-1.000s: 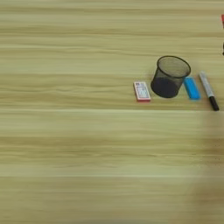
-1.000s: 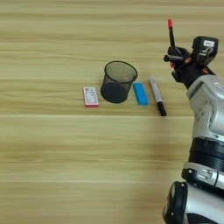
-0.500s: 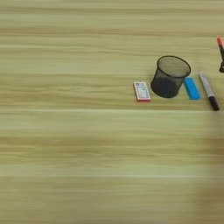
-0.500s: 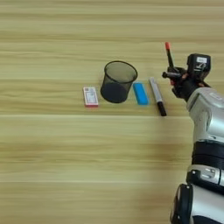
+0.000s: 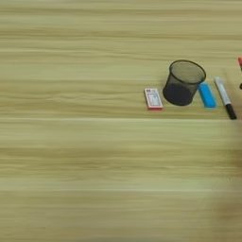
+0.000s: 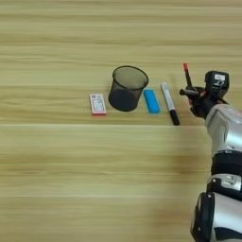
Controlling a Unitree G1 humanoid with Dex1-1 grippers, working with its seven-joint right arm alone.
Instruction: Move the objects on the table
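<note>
The red-and-black pen [image 6: 187,77] was pinched near its lower end by the end effector [image 6: 193,93], red tip upward, just right of the marker [image 6: 169,102]. Leftward on the bench [image 6: 56,156] lay the blue eraser [image 6: 151,100], mesh cup [image 6: 126,88] and white box [image 6: 98,104]. The fingertips were hard to make out.

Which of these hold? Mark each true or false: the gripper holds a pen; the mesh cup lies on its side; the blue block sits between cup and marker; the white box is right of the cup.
1. The right gripper holds the red-and-black pen: true.
2. The black mesh cup lies on its side: false, it stands upright.
3. The blue block sits between cup and white marker: true.
4. The white box is right of the cup: false, it is on the left.
</note>
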